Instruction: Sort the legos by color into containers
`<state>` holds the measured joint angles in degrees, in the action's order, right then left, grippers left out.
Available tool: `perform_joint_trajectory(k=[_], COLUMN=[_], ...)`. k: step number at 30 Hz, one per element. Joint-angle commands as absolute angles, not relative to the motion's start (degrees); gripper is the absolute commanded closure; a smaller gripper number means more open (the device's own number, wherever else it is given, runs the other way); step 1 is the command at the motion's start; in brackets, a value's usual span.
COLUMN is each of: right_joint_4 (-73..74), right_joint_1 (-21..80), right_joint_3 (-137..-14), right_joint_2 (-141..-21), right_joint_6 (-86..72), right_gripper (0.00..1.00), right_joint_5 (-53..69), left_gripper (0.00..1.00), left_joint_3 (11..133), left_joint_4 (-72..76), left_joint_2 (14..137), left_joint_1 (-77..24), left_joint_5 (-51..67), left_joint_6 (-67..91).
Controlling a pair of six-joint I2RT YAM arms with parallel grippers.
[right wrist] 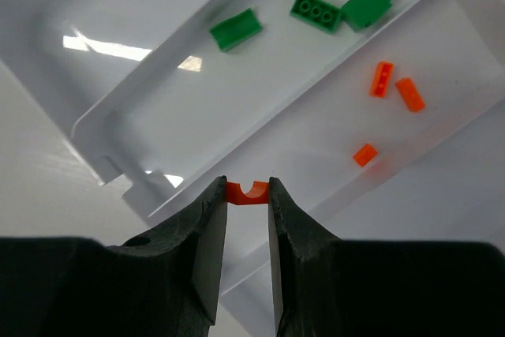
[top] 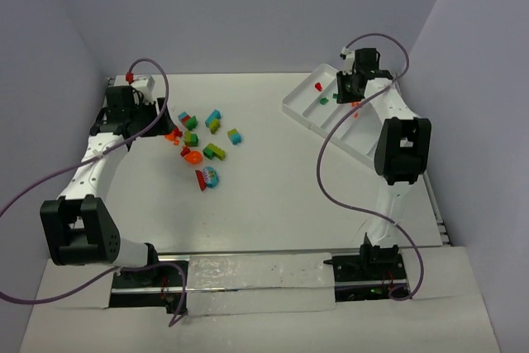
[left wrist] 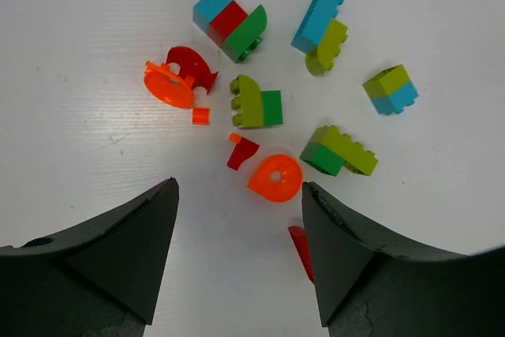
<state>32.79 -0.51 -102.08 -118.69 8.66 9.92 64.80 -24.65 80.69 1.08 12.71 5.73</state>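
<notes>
Top view: right gripper is over the white tray at far right; left gripper sits beside the loose legos scattered on the tabletop, well apart from the tray. Left wrist: jaws spread wide, nothing between them, hovering over the pile; a red piece lies nearest the gap. Right wrist: jaws clenched on a small orange arch brick, about over the near end of the orange compartment, where three orange bricks lie; green bricks sit in the neighbouring one. Step in hand looks like dropping off an orange piece. Next move probably calls for releasing squarely over that compartment, clear of the divider.
</notes>
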Motion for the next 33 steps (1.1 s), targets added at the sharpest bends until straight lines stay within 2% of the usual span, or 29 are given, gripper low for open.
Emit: perform_joint_trajectory(k=[1,8,12,13,15,18,25,28,33], right_joint_4=[35.2,37.0,37.5,37.6,37.9,38.1,38.8,38.5,38.8], right_joint_1=[-2.4,-2.8,-3.0,-3.1,-3.2,-3.3,-2.7,-1.8,-0.3], right_joint_3=[-109.5,-114.0,-116.2,-116.2,-117.2,-117.7,-115.8,-113.0,-110.9], right_joint_2=[-122.9,-127.6,-129.9,-130.0,-130.8,-130.9,-125.8,-120.7,-115.9], right_joint_6=[8.4,8.3,8.4,8.3,8.3,8.0,5.7,4.9,3.8], right_gripper=[0.78,0.68,0.52,0.52,0.43,0.39,0.31,0.22,0.16], right_joint_5=[4.6,2.8,2.3,2.4,2.6,3.1,7.7,9.7,11.8], left_gripper=[0.27,0.27,0.27,0.27,0.27,0.27,0.30,0.35,0.43], left_joint_3=[64.3,64.2,64.0,64.0,63.6,62.7,60.7,60.9,61.6], left_joint_4=[-23.7,-23.4,-23.3,-23.3,-23.2,-22.6,-20.4,-19.5,-17.3], left_joint_2=[81.8,85.0,86.2,86.2,87.0,87.4,88.9,91.6,95.2], left_joint_1=[1.1,1.5,1.9,1.9,2.2,2.2,2.3,2.3,1.9], left_joint_5=[9.7,8.4,8.4,8.5,8.7,8.4,7.8,7.7,6.7], left_joint_6=[3.6,3.7,3.7,3.6,3.4,3.1,2.2,2.3,1.9])
